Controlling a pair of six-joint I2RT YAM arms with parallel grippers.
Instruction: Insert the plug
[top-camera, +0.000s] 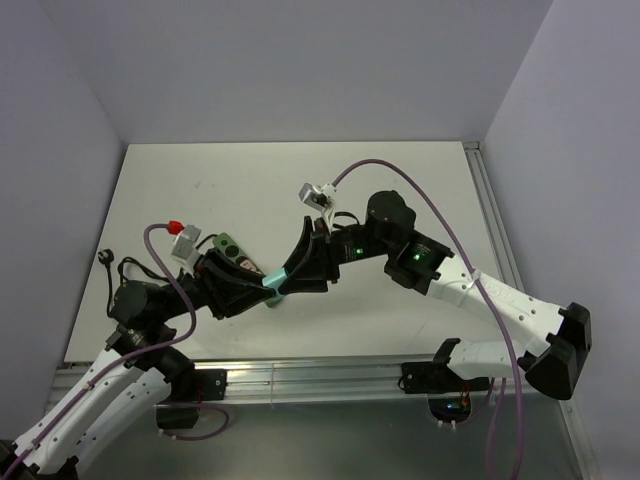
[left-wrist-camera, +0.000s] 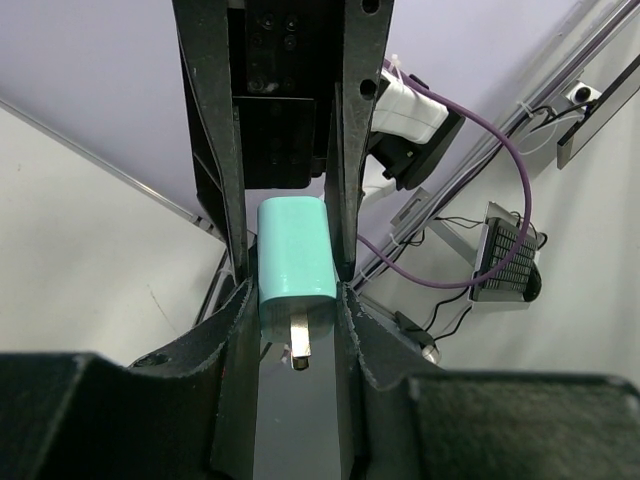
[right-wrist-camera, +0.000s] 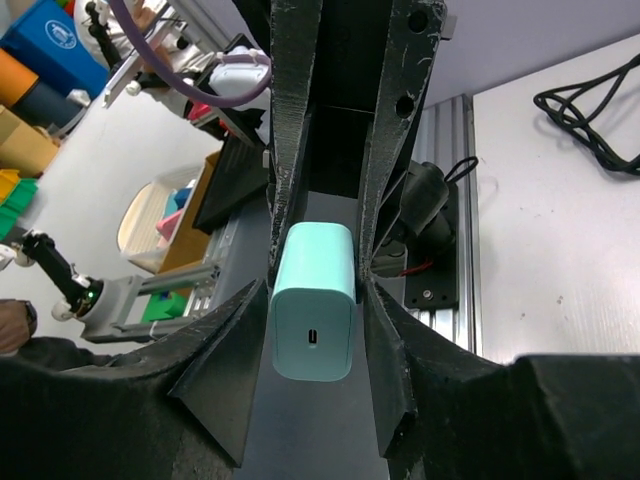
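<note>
A teal plug (top-camera: 272, 283) hangs in the air between my two grippers, above the front middle of the table. In the left wrist view the plug (left-wrist-camera: 295, 255) points its metal prong (left-wrist-camera: 298, 345) at the camera. My left gripper (left-wrist-camera: 295, 300) is shut on the prong end. The right gripper's fingers (left-wrist-camera: 350, 150) come down from the top and stand open around its far part. In the right wrist view the plug (right-wrist-camera: 313, 320) shows its USB-C port. My right gripper (right-wrist-camera: 315, 300) is still part open around its sides. In the top view the left gripper (top-camera: 255, 287) and right gripper (top-camera: 287, 279) meet tip to tip.
A green power strip (top-camera: 232, 248) with dark sockets lies on the white table (top-camera: 400, 180) just behind the left gripper. A black cable (top-camera: 110, 262) lies at the table's left edge, and a black cable (right-wrist-camera: 590, 110) shows in the right wrist view. Purple camera cables (top-camera: 440, 220) arc over the arms.
</note>
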